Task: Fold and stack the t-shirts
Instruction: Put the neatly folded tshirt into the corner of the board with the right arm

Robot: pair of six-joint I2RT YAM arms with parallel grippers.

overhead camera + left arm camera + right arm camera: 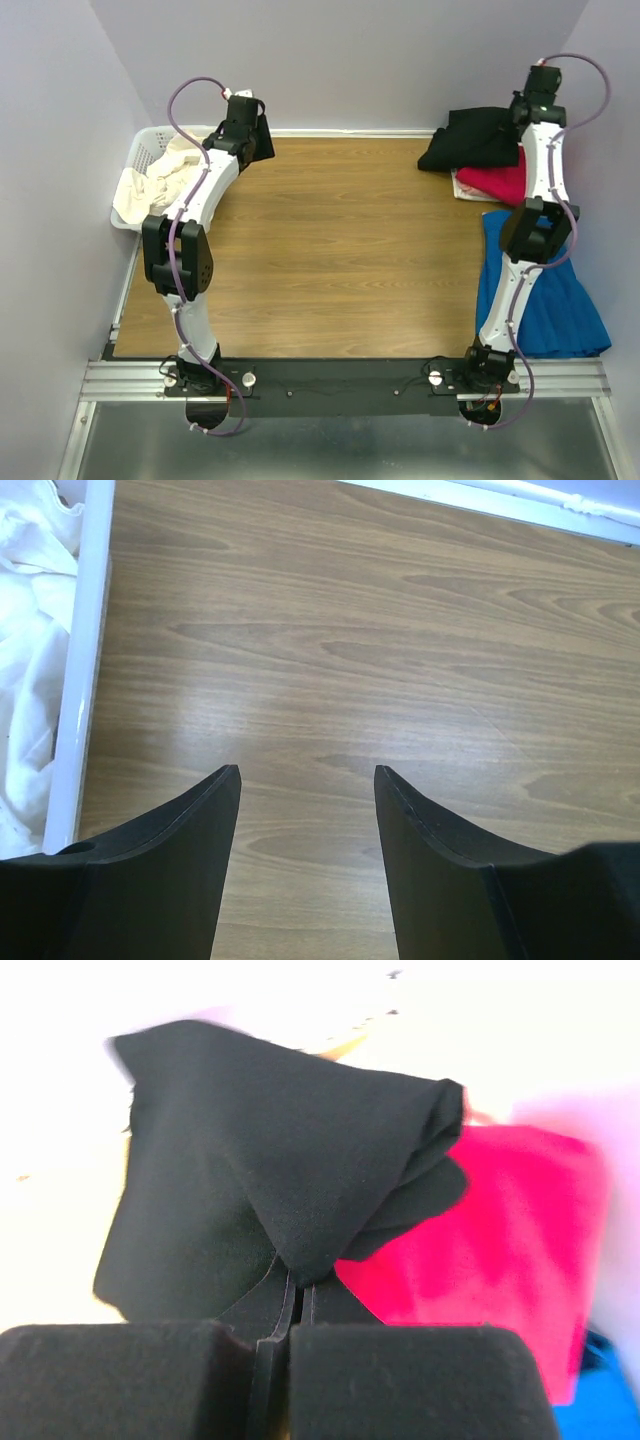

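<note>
My right gripper [295,1288]: fingers pressed together, apparently pinching black shirt [470,138], bunched upper right, long axis left-right. Left gripper [307,780] spread over table [400,630].

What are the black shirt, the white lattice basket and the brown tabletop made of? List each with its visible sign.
Black shirt: soft matte fabric, probably cotton; it drapes in folds.
White lattice basket: apparently smooth moulded plastic, with an openwork wall.
Brown tabletop: wood-grain surface, slightly glossy, possibly laminate; it shows glare.
</note>
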